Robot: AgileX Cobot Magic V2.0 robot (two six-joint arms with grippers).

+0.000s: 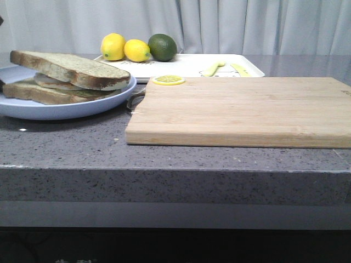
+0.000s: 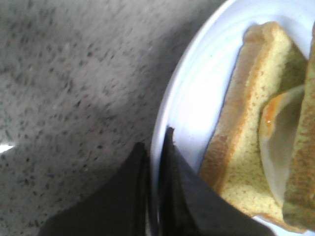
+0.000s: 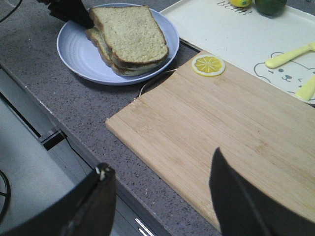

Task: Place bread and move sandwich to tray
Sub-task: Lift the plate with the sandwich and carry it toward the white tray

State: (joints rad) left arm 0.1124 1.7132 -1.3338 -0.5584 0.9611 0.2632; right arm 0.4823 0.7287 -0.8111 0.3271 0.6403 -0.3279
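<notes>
The sandwich (image 1: 66,76) lies on the round pale blue plate (image 1: 60,107) at the table's left: two brown-crusted slices with the fried egg between them. The plain bread slice (image 3: 129,32) is its top layer. My left gripper (image 2: 155,140) is shut on the plate's rim (image 2: 184,98), one finger outside and one inside, beside the sandwich (image 2: 246,147). It also shows as a dark shape in the right wrist view (image 3: 74,12). My right gripper (image 3: 160,162) is open and empty above the table's front edge. The white tray (image 1: 186,66) stands at the back.
A light wooden cutting board (image 1: 241,109) fills the middle and right, with a lemon slice (image 1: 168,80) on its far left corner. Two lemons (image 1: 125,48) and a lime (image 1: 162,47) stand on the tray's far left, and yellow utensils (image 3: 288,55) lie on its right.
</notes>
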